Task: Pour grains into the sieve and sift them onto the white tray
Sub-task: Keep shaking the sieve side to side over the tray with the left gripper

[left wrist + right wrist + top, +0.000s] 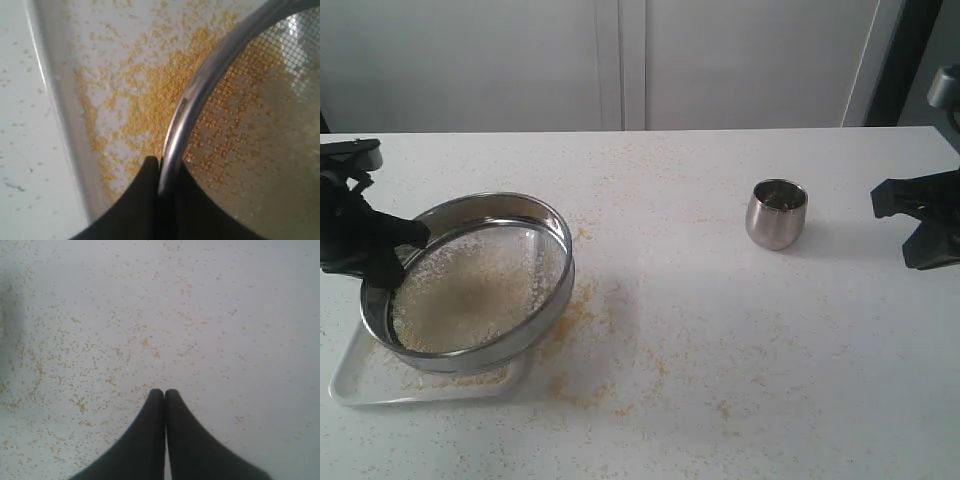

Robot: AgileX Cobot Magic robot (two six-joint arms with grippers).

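The sieve [470, 283] hangs tilted over the white tray [350, 380] at the left, with pale grains [460, 290] on its mesh. My left gripper [382, 262] is shut on the sieve's steel rim [200, 85], one finger outside and one inside. Beneath it, golden grains [145, 95] lie spread on the white tray [55, 75]. My right gripper [164, 392] is shut and holds nothing, above the speckled table; in the exterior view the right gripper [920, 215] sits at the far right edge.
A small steel cup [777, 213] stands upright on the table right of centre. Spilled grains [580, 310] lie on the white tabletop [770, 350] around the sieve and toward the middle. A wall of white panels runs behind the table.
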